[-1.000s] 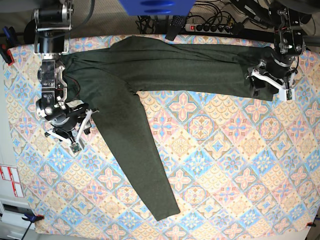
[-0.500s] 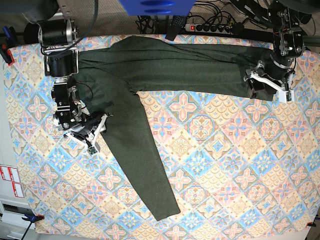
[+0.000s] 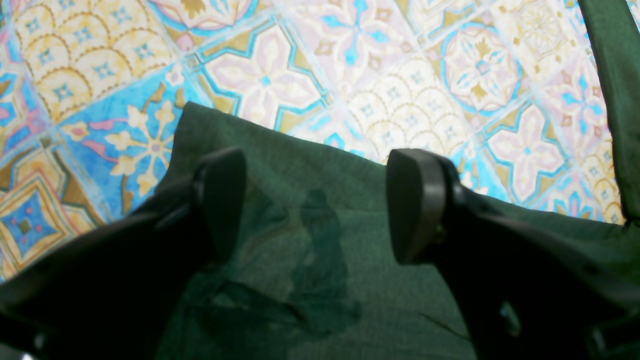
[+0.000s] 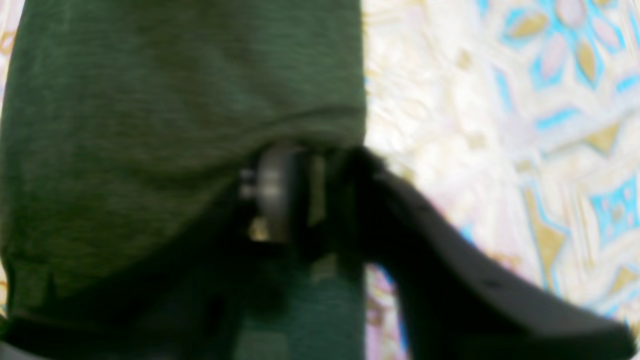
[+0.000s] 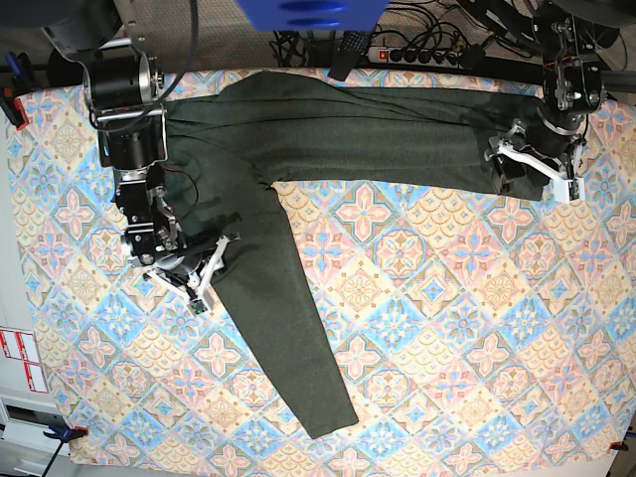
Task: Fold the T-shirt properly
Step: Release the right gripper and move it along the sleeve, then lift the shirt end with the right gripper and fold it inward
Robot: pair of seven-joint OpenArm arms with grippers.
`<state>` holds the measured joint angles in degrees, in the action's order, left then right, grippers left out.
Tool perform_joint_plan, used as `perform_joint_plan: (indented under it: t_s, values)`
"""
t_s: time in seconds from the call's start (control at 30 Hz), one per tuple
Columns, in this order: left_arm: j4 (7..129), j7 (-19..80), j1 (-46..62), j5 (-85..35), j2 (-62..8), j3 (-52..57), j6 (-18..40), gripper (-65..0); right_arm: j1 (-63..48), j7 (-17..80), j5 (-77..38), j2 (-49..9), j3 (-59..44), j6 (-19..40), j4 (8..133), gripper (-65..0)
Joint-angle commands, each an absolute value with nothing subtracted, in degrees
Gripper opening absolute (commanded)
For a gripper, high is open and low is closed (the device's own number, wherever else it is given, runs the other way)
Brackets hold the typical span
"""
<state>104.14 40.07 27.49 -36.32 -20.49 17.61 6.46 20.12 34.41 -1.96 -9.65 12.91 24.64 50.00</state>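
The dark olive-green long-sleeved T-shirt (image 5: 328,129) of soft, faintly heathered knit lies spread on my tabletop (image 5: 447,328), which is covered in a glossy cloth printed with blue, peach and yellow tile medallions. The body of the shirt runs as a long band along the far edge of the tabletop, with low creases running lengthwise. One sleeve branches off it and slants away toward the near edge as a flat, narrowing strip with a squared cuff.

My left claw (image 3: 315,205) hangs over the end of the shirt's band, near the right edge of the base view. Its two rounded matte black pads (image 3: 222,195) stand wide apart with nothing between them; only green knit lies underneath, and the shirt's straight hem edge sits just beyond the pad tips, the patterned cloth past that.

My right claw (image 5: 206,266) sits at the outer edge of the slanting sleeve, close to where it leaves the shirt's body. In the blurred right wrist view, one black finger (image 4: 450,270) lies on the patterned side of the sleeve edge, and the other lies on top of the fabric. The jaws look drawn close on that edge, but I cannot tell whether they truly grip it.
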Motion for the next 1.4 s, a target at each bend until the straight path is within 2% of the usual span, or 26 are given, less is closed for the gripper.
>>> perform_joint_plan:
  t_s: [0.0,0.07,0.27,0.83,1.03,1.37]
  values:
    - [105.1,39.0,27.4,-36.8,-21.2,17.9,6.7,-20.7,21.1,34.9,-2.8,-9.5,13.9,25.4,50.6,-57.7]
    - [105.1,39.0,27.4,-36.8,-21.2,17.9,6.7,-20.8,21.0,35.2,-2.8,-9.5,15.2,25.4,50.9,-65.0]
    - [104.9,39.0,27.4,-36.8,-21.2,17.9,6.7,-20.9,16.0,35.5,-2.9,-9.5,14.5,25.4,60.6,-64.5]
    - [104.9,39.0,27.3,-36.8,-21.2,17.9,6.7,-21.1,-11.2,48.0,-2.9,-9.7,12.2,25.4,107.8,-64.6]
    - [104.9,39.0,27.3,-36.7,-21.2,17.9,6.7,-21.1,-21.7,47.8,-2.9,-9.7,13.1,25.4,110.5,-64.6]
    - [104.8,39.0,26.3,-36.6,-21.2,17.3,6.7,-21.1,-22.5,47.9,-2.7,-14.8,30.9,25.4,110.5,-64.9]
